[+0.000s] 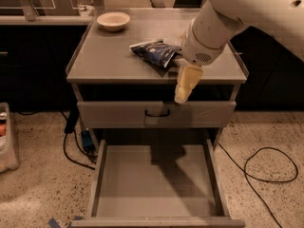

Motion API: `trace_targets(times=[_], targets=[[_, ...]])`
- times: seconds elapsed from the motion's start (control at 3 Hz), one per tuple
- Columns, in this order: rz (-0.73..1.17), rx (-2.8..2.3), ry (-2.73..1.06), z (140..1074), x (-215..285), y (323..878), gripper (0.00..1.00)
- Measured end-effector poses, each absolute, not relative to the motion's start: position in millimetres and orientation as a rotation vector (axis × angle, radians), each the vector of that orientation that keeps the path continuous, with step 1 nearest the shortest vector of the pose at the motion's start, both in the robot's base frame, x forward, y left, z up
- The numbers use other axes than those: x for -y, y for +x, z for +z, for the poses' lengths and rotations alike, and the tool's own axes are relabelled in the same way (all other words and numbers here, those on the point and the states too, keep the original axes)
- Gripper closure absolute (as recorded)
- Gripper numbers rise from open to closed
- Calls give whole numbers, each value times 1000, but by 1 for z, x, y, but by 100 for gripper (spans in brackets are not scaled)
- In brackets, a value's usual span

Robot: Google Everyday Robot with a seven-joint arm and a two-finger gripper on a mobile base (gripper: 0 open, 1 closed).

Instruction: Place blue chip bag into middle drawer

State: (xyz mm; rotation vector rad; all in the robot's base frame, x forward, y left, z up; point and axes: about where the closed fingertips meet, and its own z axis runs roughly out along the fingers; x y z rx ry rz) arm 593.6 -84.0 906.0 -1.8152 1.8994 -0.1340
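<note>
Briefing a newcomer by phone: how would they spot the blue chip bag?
On the grey cabinet top above the open middle drawer, the blue chip bag lies right of centre, near the gripper hanging at the front edge. Unlike the cream bowl at back left, it is dark crumpled foil.

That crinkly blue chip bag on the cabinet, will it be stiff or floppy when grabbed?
The blue chip bag looks crumpled, so probably floppy; small, so likely light. Its shiny foil may slip. The pincer hangs beside it at the front edge of the cabinet.
</note>
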Motion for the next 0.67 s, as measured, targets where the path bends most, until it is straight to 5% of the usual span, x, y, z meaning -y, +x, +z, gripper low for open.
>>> trace_targets(times=[0.67], targets=[[-106,-1845,-1844,886,63,610,0]])
